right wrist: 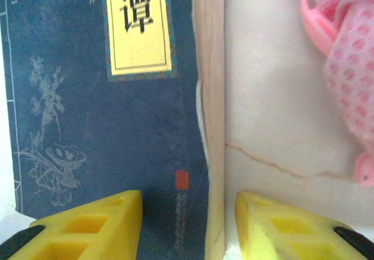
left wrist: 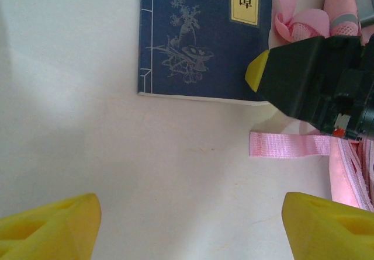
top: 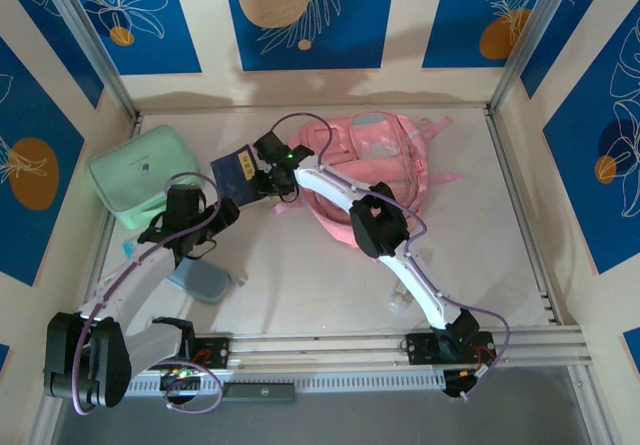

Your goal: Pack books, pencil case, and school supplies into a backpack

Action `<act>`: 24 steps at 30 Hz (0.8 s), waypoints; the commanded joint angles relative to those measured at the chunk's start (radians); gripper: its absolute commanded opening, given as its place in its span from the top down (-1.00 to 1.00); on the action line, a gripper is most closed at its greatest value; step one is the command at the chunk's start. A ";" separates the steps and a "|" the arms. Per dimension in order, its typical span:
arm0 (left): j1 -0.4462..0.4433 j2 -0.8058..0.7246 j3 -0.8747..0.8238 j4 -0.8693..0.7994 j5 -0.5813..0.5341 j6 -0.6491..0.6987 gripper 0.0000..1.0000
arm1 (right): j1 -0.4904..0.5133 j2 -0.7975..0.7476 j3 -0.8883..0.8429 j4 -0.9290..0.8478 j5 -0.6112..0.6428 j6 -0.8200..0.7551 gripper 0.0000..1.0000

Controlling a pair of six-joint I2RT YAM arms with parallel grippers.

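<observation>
Navy-blue book (top: 237,170) lies flat toward the far edge of the table (top: 300,295), just left of the pink backpack (top: 385,160). Right gripper (right wrist: 187,213) hangs over the book's right edge, jaws apart, one finger either side. Left gripper (left wrist: 190,213) gapes wide just nearer.

Setting: robot test cell, probably a laboratory. Evidence: white tabletop (top: 300,285) boxed by cream walls (top: 205,25) with blue leaf-print panels (top: 330,25); aluminium corner posts (top: 90,45); slotted mounting rail (top: 330,348) at the near edge, carrying left arm (top: 135,275) and right arm (top: 420,285).
</observation>
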 commanded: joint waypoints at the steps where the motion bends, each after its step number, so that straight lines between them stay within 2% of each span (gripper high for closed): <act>1: 0.014 0.006 0.015 -0.011 0.029 -0.001 -0.63 | -0.004 0.053 0.040 -0.024 -0.072 -0.016 0.10; 10: 0.015 0.023 0.027 -0.007 0.063 -0.005 -0.67 | 0.011 0.057 0.068 -0.035 -0.090 -0.006 0.45; 17: 0.014 0.019 0.036 -0.022 0.089 0.005 -0.69 | 0.010 0.023 0.087 -0.043 -0.113 -0.007 0.86; 21: 0.014 0.012 0.054 -0.046 0.104 0.018 -0.70 | 0.016 -0.020 0.060 -0.066 -0.113 -0.017 0.97; 24: 0.014 -0.003 0.074 -0.072 0.116 0.025 -0.71 | 0.027 -0.089 -0.041 -0.067 -0.104 -0.021 1.00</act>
